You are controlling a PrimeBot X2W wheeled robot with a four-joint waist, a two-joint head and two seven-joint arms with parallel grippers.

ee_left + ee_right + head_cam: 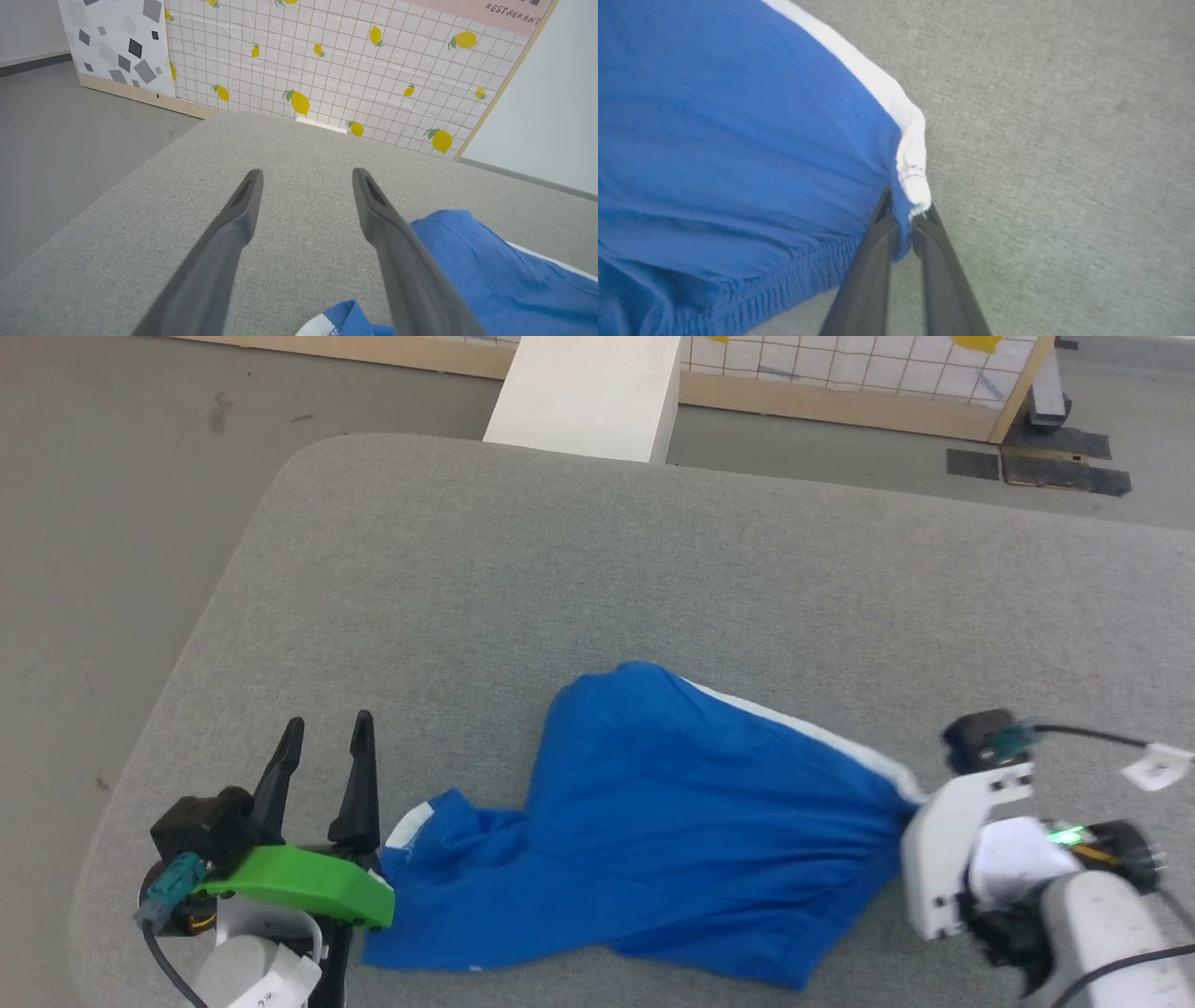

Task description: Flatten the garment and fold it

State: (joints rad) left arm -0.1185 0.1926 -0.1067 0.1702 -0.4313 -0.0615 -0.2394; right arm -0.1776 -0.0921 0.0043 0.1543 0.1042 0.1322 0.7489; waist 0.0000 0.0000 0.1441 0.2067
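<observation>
My right gripper (906, 215) is clamped on the garment (672, 821). Both its dark fingers (873, 270) pinch a bunched corner where the white trim (896, 102) meets the gathered blue edge. Cloth sits between the tips, and a white nub pokes just past them. In the right wrist view the blue fabric fans out from the pinch to the left of these fingers, with creases running toward the grip. To the right of them is bare gray padded table (560, 569).

My left gripper (329, 721) has its fingers wide apart with nothing between them, just gray table beyond the tips. The garment's other end, a rumpled blue flap with a small white patch (411, 823), lies just beside the base of my inner left finger, on the side toward my right arm. I can't tell if it touches the finger. The tips point away from the cloth.

The garment lies crumpled on the table between my two grippers, not flat, humped in the middle. The white trim runs along the far edge down to the right pinch. A lemon-print panel (327, 70) stands past the table, beyond my left fingertips.
</observation>
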